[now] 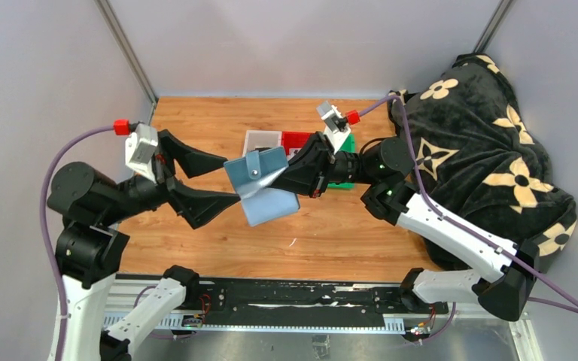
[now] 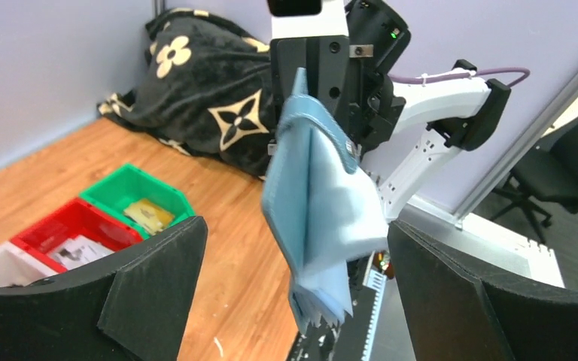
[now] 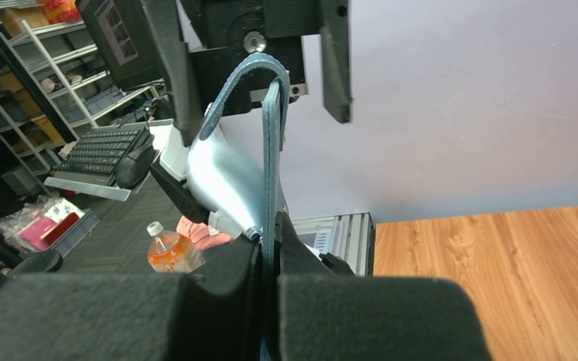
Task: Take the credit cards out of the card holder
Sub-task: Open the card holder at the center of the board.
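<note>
The slate-blue card holder [image 1: 260, 184] hangs folded open in the air above the table, with a paler blue inner flap below. My right gripper [image 1: 287, 177] is shut on its right edge; in the right wrist view the thin wallet edge [image 3: 273, 150] runs up from between the closed pads [image 3: 269, 263]. My left gripper [image 1: 230, 180] is open, its fingers on the near and far sides of the wallet's left edge without touching. In the left wrist view the wallet [image 2: 316, 203] hangs between the wide-open fingers [image 2: 293, 233]. I cannot tell any credit card apart from the wallet.
A white bin [image 1: 262, 139], a red bin [image 1: 295, 139] and a green bin [image 1: 348, 158] stand on the wooden table behind the wallet. A black flowered blanket [image 1: 489, 150] is heaped at the right. The arms' base rail [image 1: 286, 297] runs along the near edge.
</note>
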Controlling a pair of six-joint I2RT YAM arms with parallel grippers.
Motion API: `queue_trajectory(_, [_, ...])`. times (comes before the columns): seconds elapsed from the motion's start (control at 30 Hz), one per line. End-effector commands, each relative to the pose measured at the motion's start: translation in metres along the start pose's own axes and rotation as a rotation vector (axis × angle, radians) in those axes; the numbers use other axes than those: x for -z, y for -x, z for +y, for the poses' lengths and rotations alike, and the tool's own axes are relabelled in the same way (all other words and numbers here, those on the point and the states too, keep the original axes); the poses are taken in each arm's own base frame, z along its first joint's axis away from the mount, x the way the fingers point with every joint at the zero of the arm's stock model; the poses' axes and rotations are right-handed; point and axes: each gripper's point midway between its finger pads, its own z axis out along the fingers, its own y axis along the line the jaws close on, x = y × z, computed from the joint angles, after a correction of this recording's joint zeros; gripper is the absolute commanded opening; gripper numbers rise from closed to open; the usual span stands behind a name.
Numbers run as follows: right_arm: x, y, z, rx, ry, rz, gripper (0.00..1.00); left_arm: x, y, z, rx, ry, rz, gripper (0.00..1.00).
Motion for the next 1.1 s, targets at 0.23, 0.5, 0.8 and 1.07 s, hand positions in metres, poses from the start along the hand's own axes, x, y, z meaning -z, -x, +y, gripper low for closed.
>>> queue_trajectory(0.23, [-0.004,0.03,0.014,0.0,0.028,-0.069,0.0,0.017,-0.015,-0.022,-0.17,-0.087,-0.008,0.96])
queue_trajectory(0.5, [-0.014,0.017,0.021,0.009,0.055,-0.024,0.0,0.0,-0.01,0.003,-0.116,-0.038,-0.06,0.83])
queue_trajectory(0.8, [-0.019,0.006,0.021,-0.003,0.08,0.017,0.17,-0.008,-0.006,0.014,-0.061,-0.017,-0.095,0.19])
queue_trajectory(1.07, [0.008,-0.023,0.035,-0.003,0.1,0.066,0.4,-0.007,0.015,0.02,-0.04,0.059,-0.157,0.0])
